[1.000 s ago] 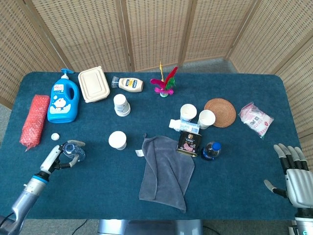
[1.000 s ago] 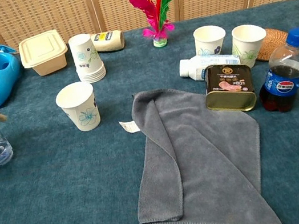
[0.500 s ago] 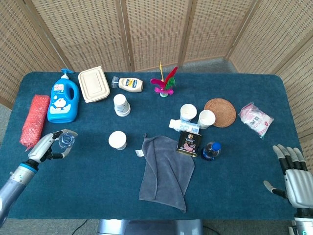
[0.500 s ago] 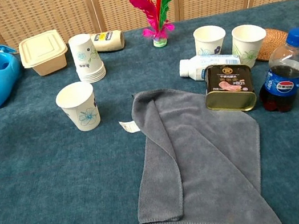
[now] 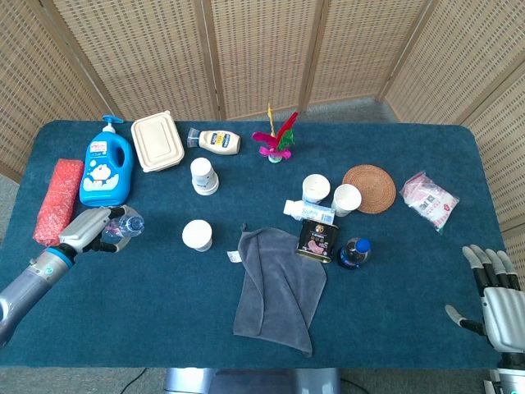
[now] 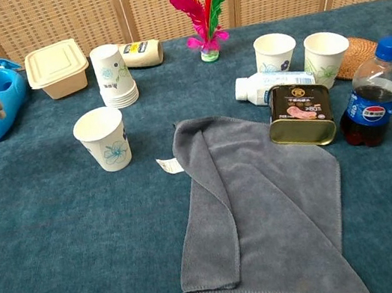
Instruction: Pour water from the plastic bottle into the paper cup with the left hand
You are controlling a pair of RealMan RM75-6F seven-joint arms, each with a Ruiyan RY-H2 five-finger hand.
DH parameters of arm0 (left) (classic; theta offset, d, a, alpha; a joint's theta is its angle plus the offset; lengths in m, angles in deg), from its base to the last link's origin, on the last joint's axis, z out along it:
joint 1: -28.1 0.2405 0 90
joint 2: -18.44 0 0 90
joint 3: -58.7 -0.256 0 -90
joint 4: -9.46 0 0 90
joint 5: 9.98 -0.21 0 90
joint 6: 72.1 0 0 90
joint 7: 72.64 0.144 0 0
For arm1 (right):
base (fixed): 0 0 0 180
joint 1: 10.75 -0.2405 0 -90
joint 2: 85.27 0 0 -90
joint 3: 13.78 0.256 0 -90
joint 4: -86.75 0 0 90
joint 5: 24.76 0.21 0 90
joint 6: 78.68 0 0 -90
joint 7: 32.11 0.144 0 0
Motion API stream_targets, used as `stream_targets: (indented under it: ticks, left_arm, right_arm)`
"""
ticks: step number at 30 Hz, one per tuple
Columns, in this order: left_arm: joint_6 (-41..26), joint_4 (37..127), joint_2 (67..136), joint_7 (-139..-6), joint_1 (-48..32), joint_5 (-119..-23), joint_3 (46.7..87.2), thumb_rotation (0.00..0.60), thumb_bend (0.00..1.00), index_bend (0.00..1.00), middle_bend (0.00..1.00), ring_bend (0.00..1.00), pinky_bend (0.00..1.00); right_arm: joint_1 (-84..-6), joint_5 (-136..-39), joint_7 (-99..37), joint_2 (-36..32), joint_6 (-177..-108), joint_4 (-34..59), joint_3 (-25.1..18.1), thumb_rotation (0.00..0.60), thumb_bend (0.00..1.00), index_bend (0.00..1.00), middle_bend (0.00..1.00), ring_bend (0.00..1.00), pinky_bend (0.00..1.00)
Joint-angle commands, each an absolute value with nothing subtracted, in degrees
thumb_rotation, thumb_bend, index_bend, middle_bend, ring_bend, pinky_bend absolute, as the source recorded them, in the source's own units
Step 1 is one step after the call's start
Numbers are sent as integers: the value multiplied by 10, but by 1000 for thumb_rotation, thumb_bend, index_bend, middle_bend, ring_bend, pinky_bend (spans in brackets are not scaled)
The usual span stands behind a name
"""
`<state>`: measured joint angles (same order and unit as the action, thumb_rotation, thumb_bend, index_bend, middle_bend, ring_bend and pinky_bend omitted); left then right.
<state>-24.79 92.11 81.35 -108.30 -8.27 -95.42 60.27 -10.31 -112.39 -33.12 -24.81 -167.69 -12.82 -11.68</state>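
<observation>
Left robot hand (image 5: 84, 229): at the left edge of the head view, fingers wrapped around the plastic bottle (image 5: 123, 227), gripping it.
Plastic bottle: clear, uncapped, tilted with its mouth pointing toward the frame's right; in the chest view it sits at the far left edge, raised above the desk (image 6: 89, 271), in front of the blue detergent jug (image 5: 107, 168).
Paper cup (image 5: 197, 235): upright on the desk, left of centre, well apart from the bottle's mouth, just left of the grey cloth (image 5: 277, 287).
Right robot hand (image 5: 494, 294): lower right corner of the head view, fingers spread, holding nothing.
Bottle cap (image 5: 93, 230): a small white cap lies on the desk, hidden from the head view by the left robot hand.
Cola bottle (image 6: 371, 94): upright, right of the tin (image 6: 300, 114).
</observation>
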Motion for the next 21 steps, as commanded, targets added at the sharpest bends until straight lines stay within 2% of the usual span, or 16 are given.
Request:
stream_targets:
  ticks: [1,21]
  left_arm:
    - [-269,927,807,-1066,-99,-945,608,600,622,328,334,329,403]
    - [-372,944,794,-1013,-171,-911,627,600,622,330,337,329,403]
  right_arm:
    - [-102,-1124,-329,-248,-1678,-126,-117,600,194,0,0,0,0]
    - [-91,-1120,-303,-237,-1690,-101,-115,600,194,0,0,0,0]
